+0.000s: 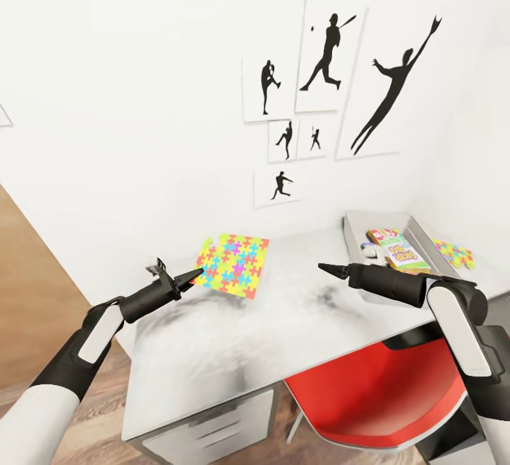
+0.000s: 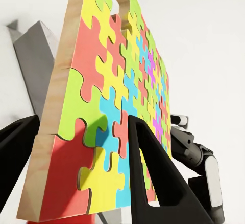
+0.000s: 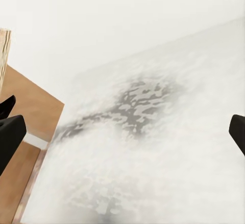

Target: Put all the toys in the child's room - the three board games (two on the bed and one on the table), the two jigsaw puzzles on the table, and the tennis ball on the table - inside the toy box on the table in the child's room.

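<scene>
The left gripper [image 1: 190, 279] is pinching one jigsaw puzzle [image 1: 234, 265] by its near edge and holding it lifted above the table [image 1: 283, 323], over the left part of the top; in the left wrist view one finger [image 2: 158, 178] is pressing on the coloured face of the board [image 2: 117, 111] while the other is sitting behind it. The right gripper [image 1: 327, 267] is hovering empty over the middle of the table, and its two finger tips are showing wide apart at the edges of its own wrist view, so it is standing open. The toy box [image 1: 354, 228] is resting at the far right of the table with printed game boxes [image 1: 397, 249] already inside, and a second puzzle board [image 1: 453, 253] is lying just beyond its right wall (whether it is touching the wall I cannot tell). The held board is looking thin, stiff and light, with a wooden-looking edge, so an edge pinch should be enough, though it is likely to swing or slip if carried fast; a grip deeper in from the edge would probably be steadier.
</scene>
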{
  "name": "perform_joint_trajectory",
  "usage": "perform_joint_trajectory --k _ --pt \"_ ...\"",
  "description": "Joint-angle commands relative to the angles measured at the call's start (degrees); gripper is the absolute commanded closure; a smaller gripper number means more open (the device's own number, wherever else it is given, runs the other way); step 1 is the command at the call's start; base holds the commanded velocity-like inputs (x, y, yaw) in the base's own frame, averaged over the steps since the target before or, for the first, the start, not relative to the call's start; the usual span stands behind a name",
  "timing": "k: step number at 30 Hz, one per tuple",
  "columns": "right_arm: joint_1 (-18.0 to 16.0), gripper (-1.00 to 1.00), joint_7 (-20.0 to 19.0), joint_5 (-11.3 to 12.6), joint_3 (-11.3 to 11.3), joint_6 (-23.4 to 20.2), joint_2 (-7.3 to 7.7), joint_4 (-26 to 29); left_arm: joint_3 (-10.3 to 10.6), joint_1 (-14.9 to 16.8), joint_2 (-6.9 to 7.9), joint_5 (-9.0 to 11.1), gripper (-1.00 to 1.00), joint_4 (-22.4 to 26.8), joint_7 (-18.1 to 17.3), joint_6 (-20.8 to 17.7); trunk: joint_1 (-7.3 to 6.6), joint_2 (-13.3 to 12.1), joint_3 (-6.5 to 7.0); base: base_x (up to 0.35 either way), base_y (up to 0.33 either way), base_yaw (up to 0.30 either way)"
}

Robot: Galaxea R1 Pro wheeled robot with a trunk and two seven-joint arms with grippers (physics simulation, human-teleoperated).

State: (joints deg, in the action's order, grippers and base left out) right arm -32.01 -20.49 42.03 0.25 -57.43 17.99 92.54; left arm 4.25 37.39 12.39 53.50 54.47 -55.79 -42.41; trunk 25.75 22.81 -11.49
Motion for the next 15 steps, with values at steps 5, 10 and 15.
perform_joint_trajectory --k 5,10,15 --pt "-0.07 -1.00 -0.47 -0.46 0.01 -0.14 0.03 0.01 0.15 0.05 0.05 0.37 1.00 0.01 0.07 -0.31 0.04 0.11 0.37 0.000 0.000 -0.070" --pt "-0.07 -1.00 -0.50 -0.46 0.01 -0.14 0.03 0.01 0.15 0.05 0.06 0.37 1.00 0.02 0.07 -0.31 0.04 0.11 0.84 0.000 0.000 -0.070" --pt "-0.07 -1.00 -0.51 -0.46 0.03 -0.14 0.03 0.01 0.15 0.05 0.08 0.37 1.00 0.02 0.10 -0.31 0.04 0.11 1.32 0.000 0.000 -0.070"
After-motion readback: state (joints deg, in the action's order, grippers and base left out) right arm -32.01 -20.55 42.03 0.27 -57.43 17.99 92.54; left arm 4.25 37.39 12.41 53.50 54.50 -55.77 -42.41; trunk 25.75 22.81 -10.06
